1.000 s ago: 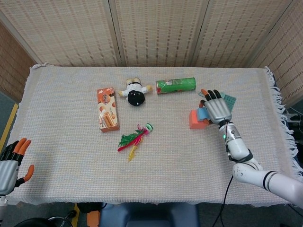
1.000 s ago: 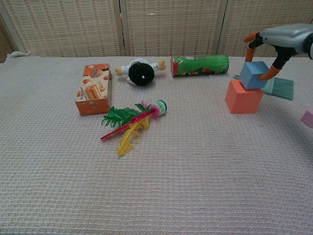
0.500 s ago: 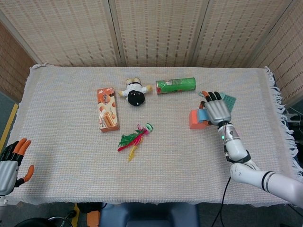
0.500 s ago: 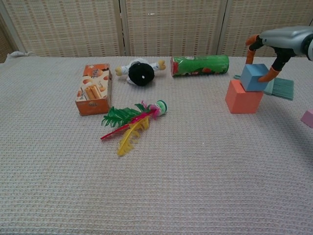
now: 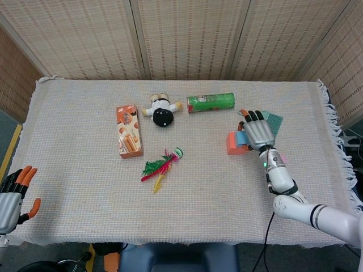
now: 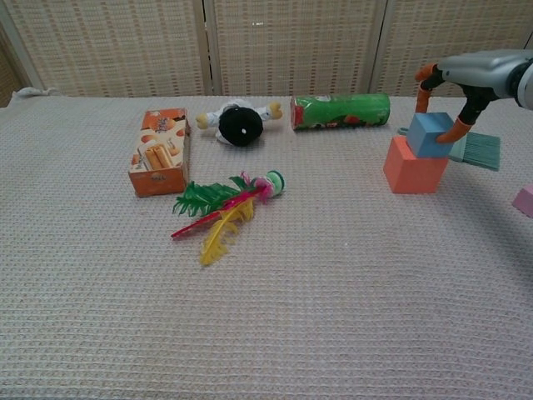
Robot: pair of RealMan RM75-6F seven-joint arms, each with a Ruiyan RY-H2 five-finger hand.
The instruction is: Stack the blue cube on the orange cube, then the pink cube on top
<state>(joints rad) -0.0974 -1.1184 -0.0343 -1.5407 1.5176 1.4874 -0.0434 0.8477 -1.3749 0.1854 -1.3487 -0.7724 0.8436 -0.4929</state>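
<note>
Right hand (image 6: 454, 98): pinching blue cube (image 6: 429, 134).
Placement: cube overhangs orange cube (image 6: 414, 167); centre it before letting go.
Left hand (image 5: 13, 195): idle, fingers spread.

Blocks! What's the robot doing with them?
It's building a tower. The right hand holds the blue cube in its fingers, setting it on the orange cube, a bit toward the right edge. The pink cube waits on the table's right side. The left hand rests open by the near left corner.
</note>
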